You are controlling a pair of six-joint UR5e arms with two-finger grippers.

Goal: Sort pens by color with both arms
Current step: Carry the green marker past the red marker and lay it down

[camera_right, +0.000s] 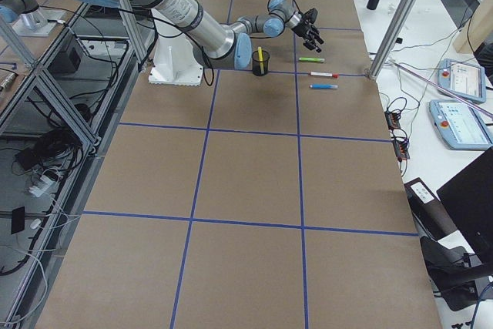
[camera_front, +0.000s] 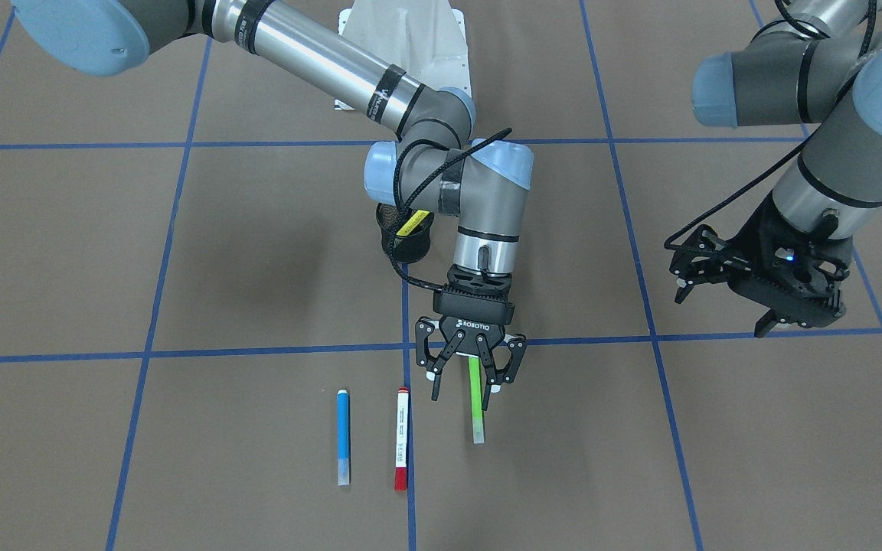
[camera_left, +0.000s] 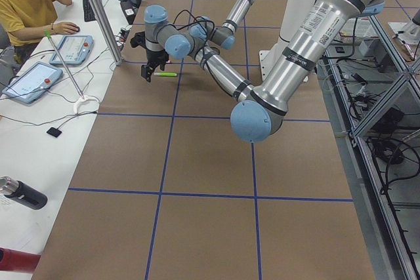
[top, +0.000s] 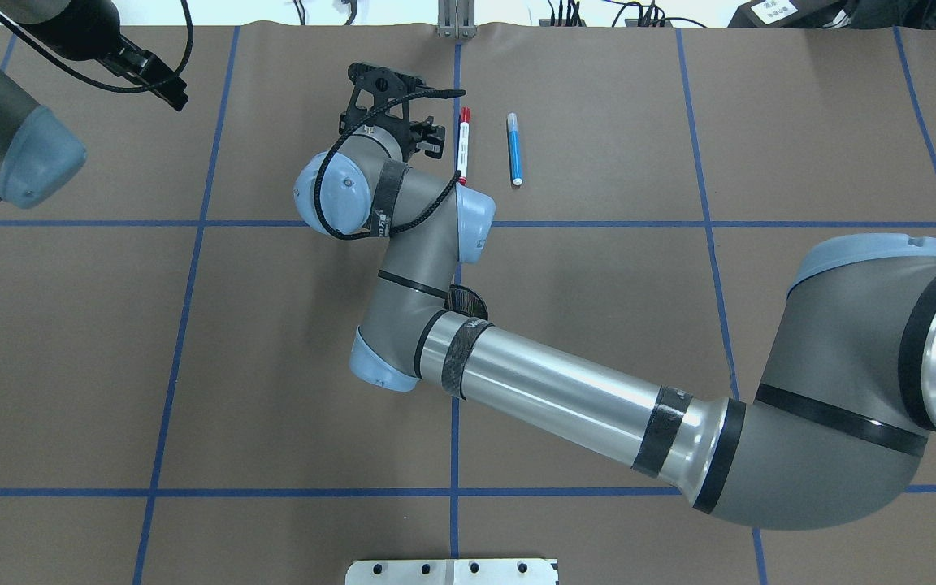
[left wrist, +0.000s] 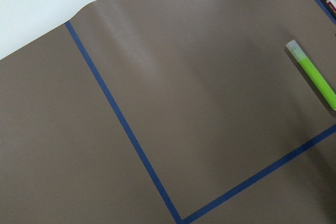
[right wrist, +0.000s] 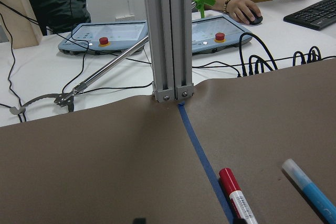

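Note:
My right gripper (camera_front: 465, 389) stands open, fingers tilted toward the table edge, hovering above the lime green pen (camera_front: 476, 405), which lies flat on the brown table. Beside it lie the white pen with the red cap (camera_front: 402, 448) and the blue pen (camera_front: 343, 436), parallel to each other. The yellow pen (camera_front: 413, 223) stands in a black mesh cup (camera_front: 408, 246) behind the right wrist. My left gripper (camera_front: 723, 306) hovers off to the side, open and holding nothing. The left wrist view shows the green pen (left wrist: 313, 74) on the table.
The white metal base (top: 452, 571) sits at the robot's edge. An aluminium post (right wrist: 168, 35) stands at the far table edge, near the red-capped pen (right wrist: 236, 198). Beyond it a person (camera_left: 23, 8) sits at a desk with teach pendants. Blue tape lines grid the table.

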